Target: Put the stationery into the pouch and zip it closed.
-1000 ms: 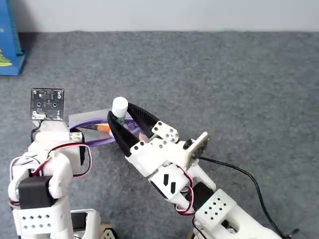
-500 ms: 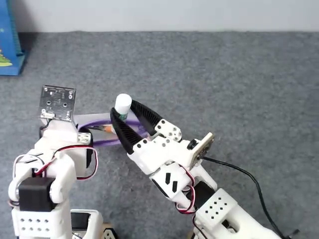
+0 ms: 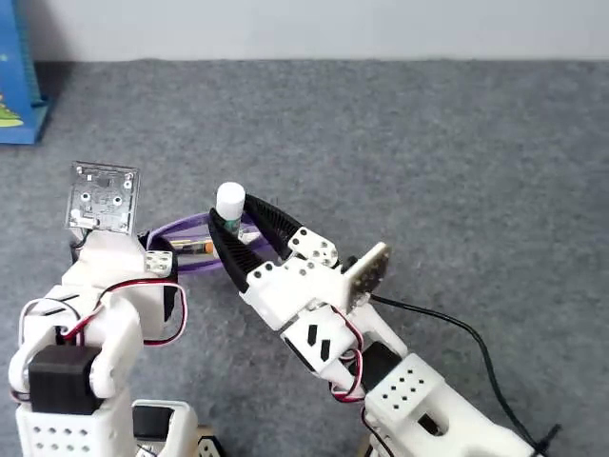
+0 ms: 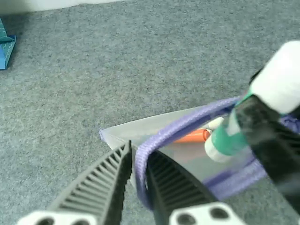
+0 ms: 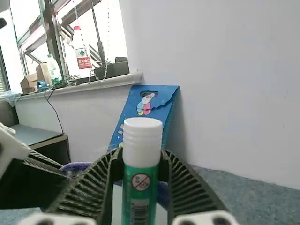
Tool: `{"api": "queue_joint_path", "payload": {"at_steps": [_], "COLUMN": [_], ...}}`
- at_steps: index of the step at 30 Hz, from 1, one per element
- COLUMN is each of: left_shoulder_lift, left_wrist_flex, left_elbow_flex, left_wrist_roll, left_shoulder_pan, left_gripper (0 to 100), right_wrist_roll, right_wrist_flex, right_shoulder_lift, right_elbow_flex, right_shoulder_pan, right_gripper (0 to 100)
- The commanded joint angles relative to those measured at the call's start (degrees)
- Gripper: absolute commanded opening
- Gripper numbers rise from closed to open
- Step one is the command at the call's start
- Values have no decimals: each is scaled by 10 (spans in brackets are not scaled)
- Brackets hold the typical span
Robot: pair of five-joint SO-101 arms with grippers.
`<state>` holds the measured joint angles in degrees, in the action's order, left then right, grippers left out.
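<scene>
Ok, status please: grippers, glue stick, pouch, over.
Left gripper shut on pouch edge. Right gripper shut on glue stick, upright at the open pouch mouth. Orange pen inside. Nothing in the way.

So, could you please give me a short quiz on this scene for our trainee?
1. True or false: the right claw holds the glue stick with its white cap up.
2. What does the left claw grip? A) the purple rim of the pouch; B) the glue stick; C) nothing, it is open.
3. What colour is the pen lying inside the pouch?
Key: 1 true; 2 A; 3 orange.
</scene>
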<state>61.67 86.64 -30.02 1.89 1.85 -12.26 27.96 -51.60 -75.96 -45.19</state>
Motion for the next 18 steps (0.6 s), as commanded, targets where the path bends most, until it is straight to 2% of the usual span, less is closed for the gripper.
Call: {"api": "queue_joint_path", "payload": {"at_steps": [1, 4, 6, 13, 18], "left_shoulder_lift": [-1, -1, -1, -1, -1], "left_wrist_flex": [0, 0, 0, 0, 0], "left_elbow_flex": [23, 23, 23, 23, 23], "left_wrist_roll": [7, 7, 7, 7, 7], "left_shoulder_pan": [-4, -3, -3, -2, -1], "left_gripper": [13, 13, 13, 13, 13], "right_wrist_roll": [-1, -1, -1, 1, -2], "right_wrist_flex": [11, 7, 6, 2, -65], "right_shoulder_lift": [8, 1, -3, -5, -28], "right_elbow_flex": [17, 16, 16, 15, 35], "right_shoulder_pan": [7, 8, 8, 17, 58], "right_gripper": [72, 203, 251, 215, 214]}}
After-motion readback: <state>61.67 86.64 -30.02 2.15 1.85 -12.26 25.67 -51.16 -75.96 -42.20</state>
